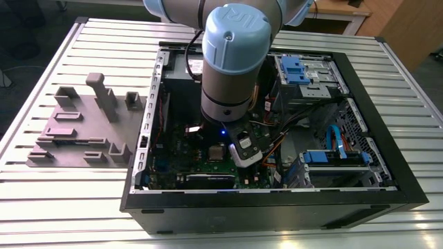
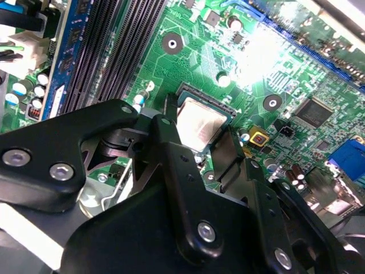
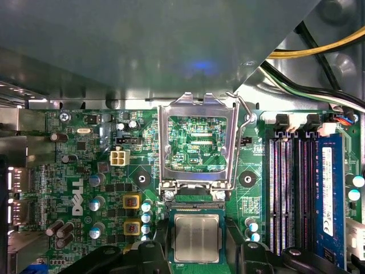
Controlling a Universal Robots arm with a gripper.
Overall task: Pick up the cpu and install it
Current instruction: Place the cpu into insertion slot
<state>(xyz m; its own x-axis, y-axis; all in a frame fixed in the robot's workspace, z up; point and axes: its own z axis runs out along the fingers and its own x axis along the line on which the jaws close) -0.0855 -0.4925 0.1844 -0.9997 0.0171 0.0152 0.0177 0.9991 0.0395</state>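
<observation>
Slatted tabletop w/ open pc case. Cpu sits in socket just beside flipped-up frame. Tool astride it, grip can't tell. Risk: if seated skewed, socket pins could bend.

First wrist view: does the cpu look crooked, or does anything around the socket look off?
Nothing stands out. The cpu lies flat and square in its socket, with its edges parallel to the socket's. The metal frame is hinged open beside it and looks unbent. The gripper straddles the cpu.
</observation>
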